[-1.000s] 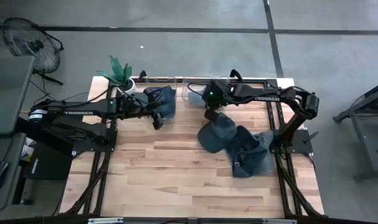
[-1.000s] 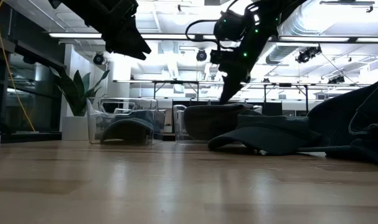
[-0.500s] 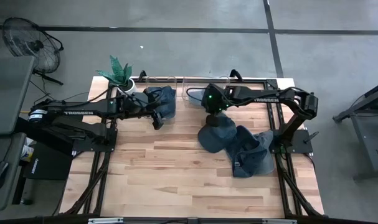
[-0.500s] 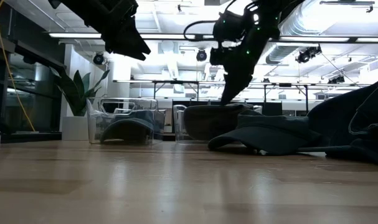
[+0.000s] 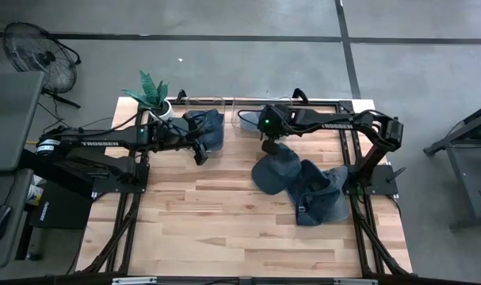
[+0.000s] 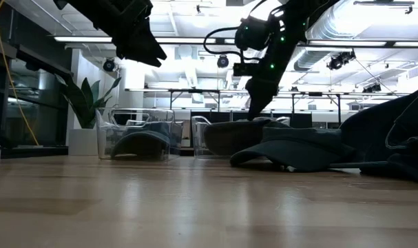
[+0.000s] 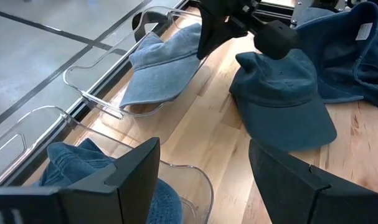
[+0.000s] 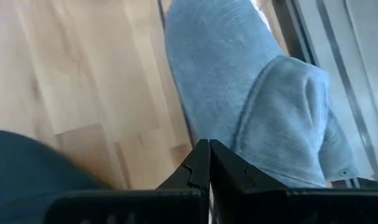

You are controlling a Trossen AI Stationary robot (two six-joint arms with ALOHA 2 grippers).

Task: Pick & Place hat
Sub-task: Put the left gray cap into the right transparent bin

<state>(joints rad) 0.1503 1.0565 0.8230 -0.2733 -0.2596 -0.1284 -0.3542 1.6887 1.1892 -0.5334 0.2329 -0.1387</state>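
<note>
While the left arm holds its place at the left of the high view, we see the right arm drift slightly from where it was a second ago. In the low view the hat under it keeps the same height and shape. We read that as the hat lying in place rather than being lifted.

The right end effector (image 8: 208,147) is closed, its two fingers pressed together. We see no fabric pinched between them, so we judge it is no longer carrying anything. Just beyond its tips lies the light denim hat (image 7: 160,68), resting in the clear bin (image 7: 83,93) toward the upper middle of the left wrist view, its brim pointing out over the rim. We cannot tell whether the fingers touch it.

The left end effector (image 7: 204,158) hangs open and empty above the neighbouring bin, where another blue hat (image 5: 207,127) already lies.

A darker cap (image 7: 282,93) waits on the table (image 5: 208,214) beside the bin, and more hats are heaped in a pile (image 5: 323,198) at the right of the high view. We take this placement to be nearly finished, with the cap likely next.
</note>
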